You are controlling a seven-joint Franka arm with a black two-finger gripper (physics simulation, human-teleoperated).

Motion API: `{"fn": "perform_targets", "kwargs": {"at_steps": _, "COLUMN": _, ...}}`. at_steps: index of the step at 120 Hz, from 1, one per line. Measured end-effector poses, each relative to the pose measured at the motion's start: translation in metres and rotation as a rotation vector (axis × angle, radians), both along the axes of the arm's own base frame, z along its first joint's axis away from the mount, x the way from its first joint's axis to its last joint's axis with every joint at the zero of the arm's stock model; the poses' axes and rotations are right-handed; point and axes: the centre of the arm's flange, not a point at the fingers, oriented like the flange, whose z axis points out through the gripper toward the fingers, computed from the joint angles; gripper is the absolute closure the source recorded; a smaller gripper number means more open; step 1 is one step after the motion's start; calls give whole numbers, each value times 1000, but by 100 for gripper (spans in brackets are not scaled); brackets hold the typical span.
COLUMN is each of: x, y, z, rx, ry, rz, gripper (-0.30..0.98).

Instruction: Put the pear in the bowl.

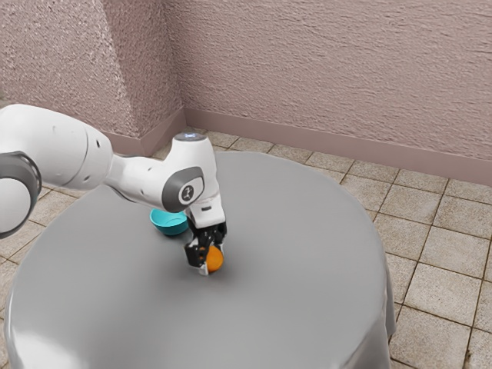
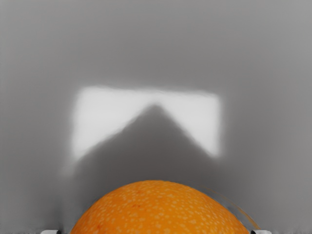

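On rnd grey tbl (image 1: 300,307), pink-walled rm (image 1: 330,69) — gripper (image 1: 210,260) at orange fruit (image 1: 216,260), can't tell open or gripping; teal bowl (image 1: 168,223) near

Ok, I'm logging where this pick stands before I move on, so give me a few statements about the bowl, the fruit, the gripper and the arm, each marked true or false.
1. The bowl is teal. True.
2. The gripper is down at the orange-coloured fruit. True.
3. The orange-coloured fruit is inside the bowl. False: it is outside the bowl, at the gripper.
4. The arm comes in from the exterior view's right. False: the arm comes in from the exterior view's left.
5. The table has a grey covering. True.
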Motion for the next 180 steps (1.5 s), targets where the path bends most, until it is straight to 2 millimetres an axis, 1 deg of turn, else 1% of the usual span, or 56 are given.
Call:
{"fn": "perform_targets", "kwargs": {"at_steps": 4, "x": 0, "y": 0, "z": 1, "rx": 0, "ry": -2, "rz": -1, "gripper": 24}}
{"fn": "perform_targets", "kwargs": {"at_steps": 12, "x": 1, "y": 2, "z": 4, "rx": 2, "ry": -10, "rz": 0, "gripper": 32}}
{"fn": "perform_targets", "kwargs": {"at_steps": 16, "x": 2, "y": 3, "z": 8, "rx": 3, "ry": -20, "rz": -1, "gripper": 35}}
{"fn": "perform_targets", "kwargs": {"at_steps": 24, "x": 3, "y": 3, "z": 30, "rx": 5, "ry": -55, "rz": -3, "gripper": 40}}
{"fn": "perform_targets", "kwargs": {"at_steps": 30, "x": 4, "y": 5, "z": 51, "rx": 7, "ry": -90, "rz": -3, "gripper": 46}}
{"fn": "perform_targets", "kwargs": {"at_steps": 36, "x": 5, "y": 12, "z": 74, "rx": 12, "ry": -128, "rz": 5, "gripper": 50}}
{"fn": "perform_targets", "kwargs": {"at_steps": 41, "x": 6, "y": 20, "z": 94, "rx": 19, "ry": -162, "rz": 16, "gripper": 53}}
{"fn": "perform_targets", "kwargs": {"at_steps": 48, "x": 8, "y": 38, "z": 117, "rx": 30, "ry": -201, "rz": 41, "gripper": 56}}
{"fn": "perform_targets", "kwargs": {"at_steps": 55, "x": 13, "y": 60, "z": 136, "rx": 45, "ry": -237, "rz": 74, "gripper": 56}}
{"fn": "perform_targets", "kwargs": {"at_steps": 62, "x": 19, "y": 82, "z": 149, "rx": 59, "ry": -265, "rz": 105, "gripper": 50}}
{"fn": "perform_targets", "kwargs": {"at_steps": 66, "x": 23, "y": 92, "z": 154, "rx": 66, "ry": -275, "rz": 119, "gripper": 48}}
{"fn": "perform_targets", "kwargs": {"at_steps": 76, "x": 36, "y": 119, "z": 153, "rx": 81, "ry": -285, "rz": 153, "gripper": 44}}
{"fn": "perform_targets", "kwargs": {"at_steps": 86, "x": 47, "y": 141, "z": 141, "rx": 91, "ry": -277, "rz": 179, "gripper": 42}}
{"fn": "perform_targets", "kwargs": {"at_steps": 93, "x": 55, "y": 152, "z": 130, "rx": 97, "ry": -269, "rz": 190, "gripper": 41}}
{"fn": "perform_targets", "kwargs": {"at_steps": 100, "x": 64, "y": 156, "z": 120, "rx": 101, "ry": -264, "rz": 190, "gripper": 40}}
{"fn": "perform_targets", "kwargs": {"at_steps": 107, "x": 70, "y": 158, "z": 103, "rx": 103, "ry": -245, "rz": 187, "gripper": 40}}
{"fn": "perform_targets", "kwargs": {"at_steps": 115, "x": 71, "y": 158, "z": 84, "rx": 102, "ry": -217, "rz": 183, "gripper": 41}}
{"fn": "perform_targets", "kwargs": {"at_steps": 126, "x": 68, "y": 157, "z": 65, "rx": 102, "ry": -188, "rz": 179, "gripper": 42}}
{"fn": "perform_targets", "kwargs": {"at_steps": 132, "x": 68, "y": 157, "z": 62, "rx": 102, "ry": -181, "rz": 176, "gripper": 34}}
{"fn": "perform_targets", "kwargs": {"at_steps": 147, "x": 67, "y": 156, "z": 61, "rx": 101, "ry": -174, "rz": 170, "gripper": 19}}
{"fn": "perform_targets", "kwargs": {"at_steps": 160, "x": 67, "y": 156, "z": 62, "rx": 100, "ry": -173, "rz": 167, "gripper": 11}}
{"fn": "perform_targets", "kwargs": {"at_steps": 165, "x": 67, "y": 155, "z": 66, "rx": 99, "ry": -177, "rz": 165, "gripper": 9}}
{"fn": "perform_targets", "kwargs": {"at_steps": 168, "x": 66, "y": 154, "z": 70, "rx": 98, "ry": -182, "rz": 165, "gripper": 8}}
{"fn": "perform_targets", "kwargs": {"at_steps": 172, "x": 63, "y": 151, "z": 83, "rx": 94, "ry": -193, "rz": 164, "gripper": 7}}
{"fn": "perform_targets", "kwargs": {"at_steps": 180, "x": 56, "y": 138, "z": 123, "rx": 86, "ry": -213, "rz": 159, "gripper": 5}}
